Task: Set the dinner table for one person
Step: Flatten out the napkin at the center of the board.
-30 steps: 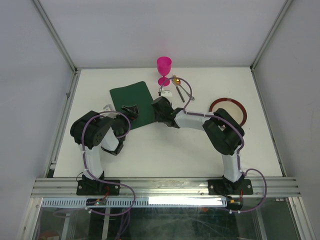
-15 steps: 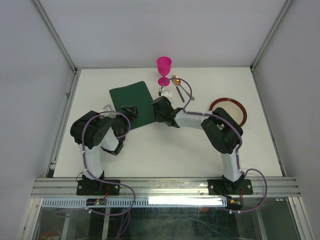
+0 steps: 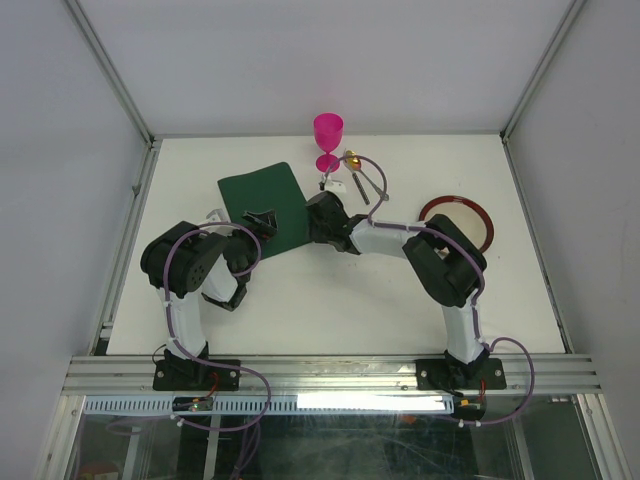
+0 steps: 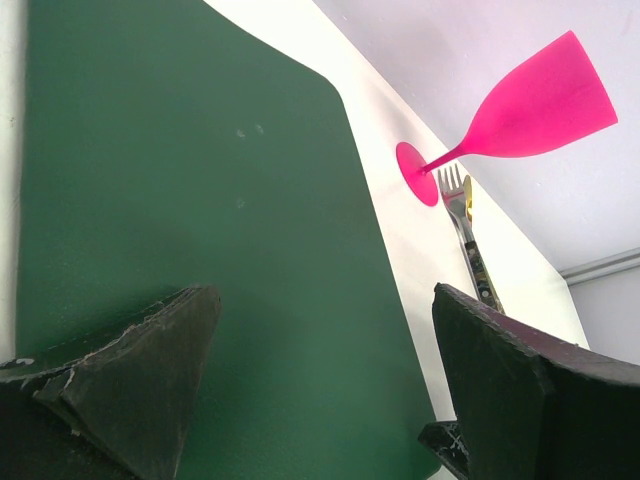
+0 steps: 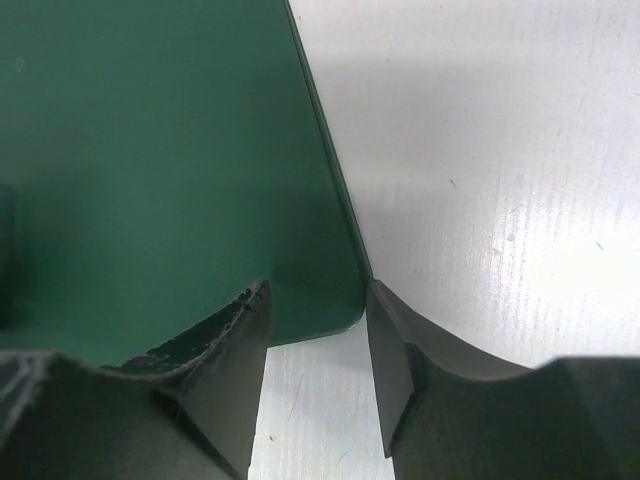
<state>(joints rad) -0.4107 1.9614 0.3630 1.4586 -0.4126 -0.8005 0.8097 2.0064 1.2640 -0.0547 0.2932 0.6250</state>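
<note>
1. Counter [image 3: 330, 300]: white, filling the railed frame under both arms
2. Left pincer [image 4: 322, 300]: wide open above mat [image 4: 180, 200]
3. Right pincer [image 5: 317, 290]: part-open, jaws straddling mat's corner, nothing gripped
4. Goblet [image 3: 328, 135]: upright by mat's far corner

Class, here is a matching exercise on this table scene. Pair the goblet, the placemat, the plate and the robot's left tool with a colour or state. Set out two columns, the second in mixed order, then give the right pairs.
Column 1
1. goblet
2. placemat
3. plate
4. left tool

Column 2
A. dark green
B. jaws wide open, nothing between them
C. pink
D. red rim

Pairs: 1-C, 2-A, 3-D, 4-B
</note>
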